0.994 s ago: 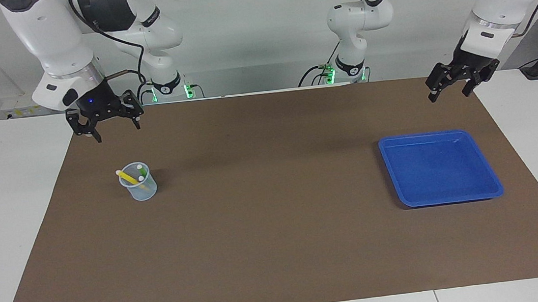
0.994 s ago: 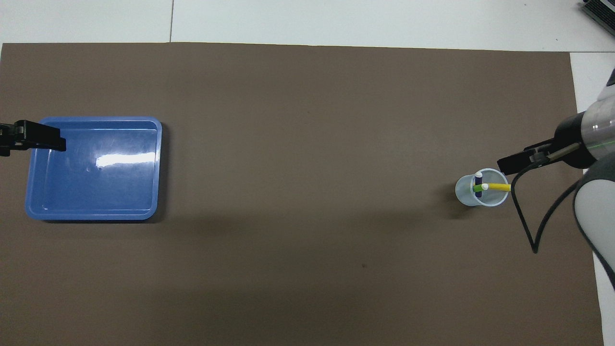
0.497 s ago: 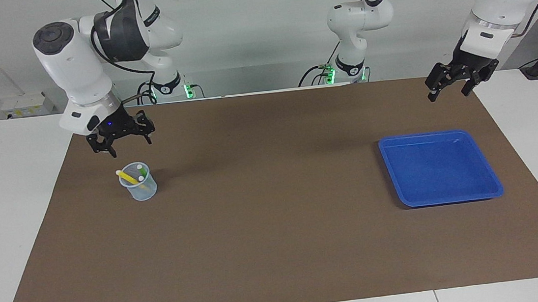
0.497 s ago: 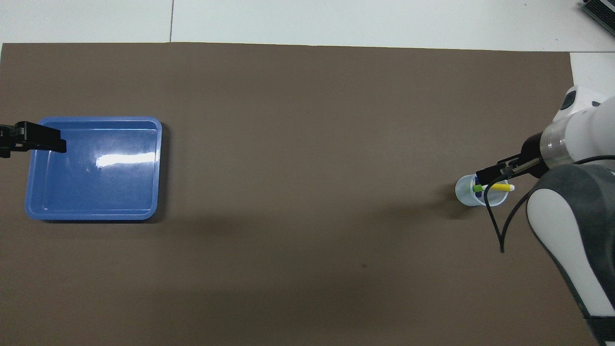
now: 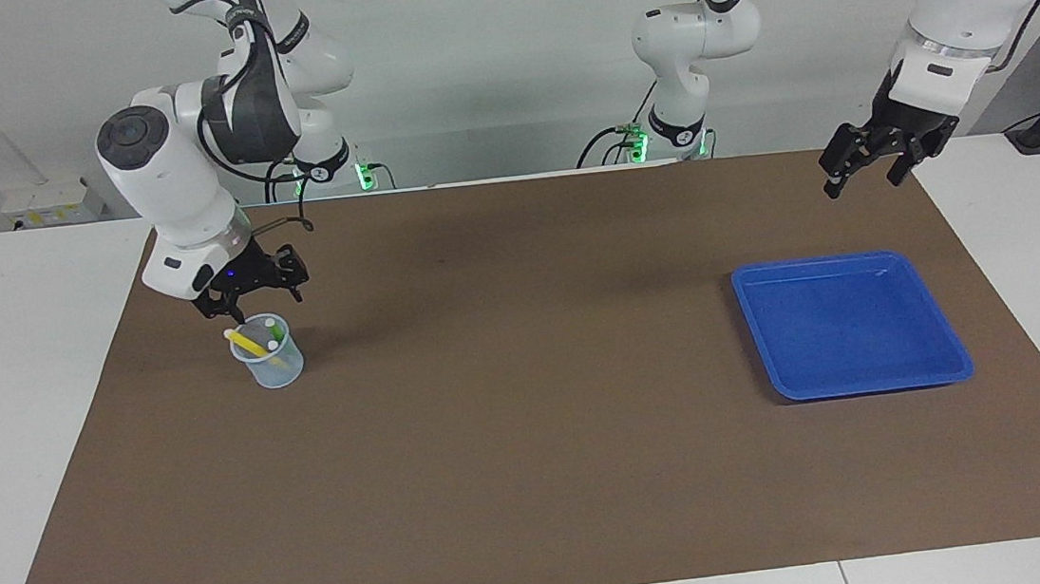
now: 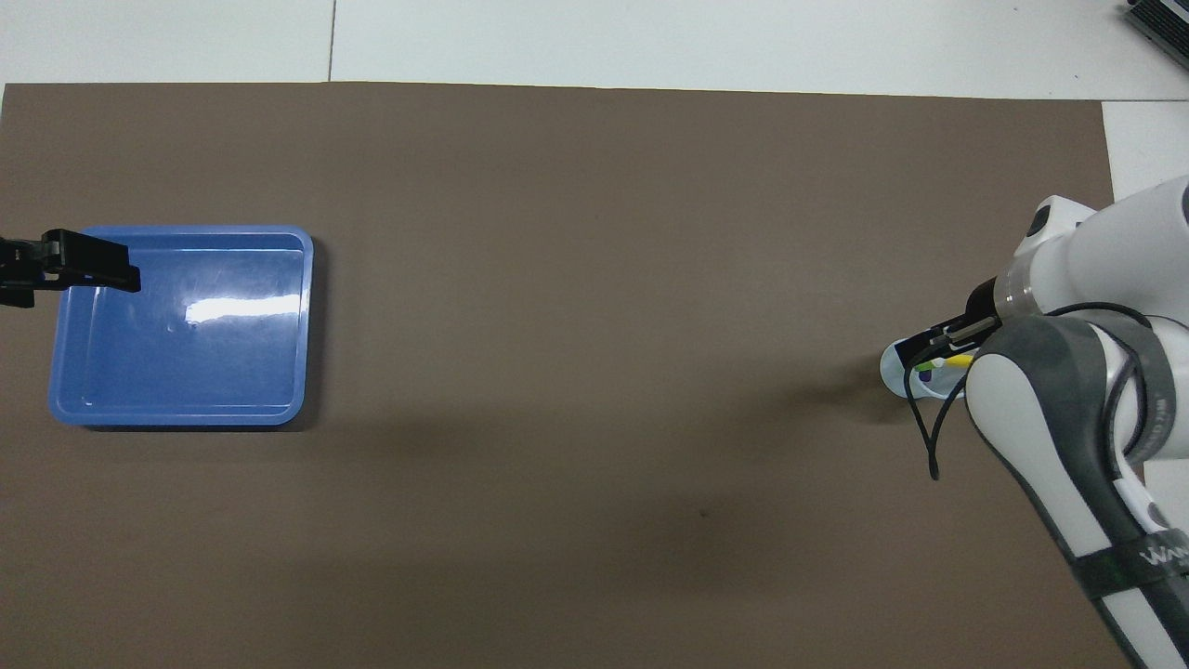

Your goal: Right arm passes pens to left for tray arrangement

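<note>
Pens [image 5: 256, 341] stand in a small clear cup [image 5: 269, 362] at the right arm's end of the brown mat [image 5: 538, 481]: the yellow one leans over the cup's rim and a green one stands beside it. The right gripper [image 5: 255, 298] hangs just above the cup, jaws apart and holding nothing. In my judgement the step in hand is the reach for a first pen; next the fingers must drop around one pen alone and close without tipping the cup. Well apart from the cup, at the left arm's end, sits the blue tray [image 5: 956, 363], with no pens in it. The left gripper [image 5: 861, 171] waits high in the air above the tray, jaws wide, empty. From overhead the right arm [image 6: 1050, 409] covers most of the cup, and the purple pen barely shows
</note>
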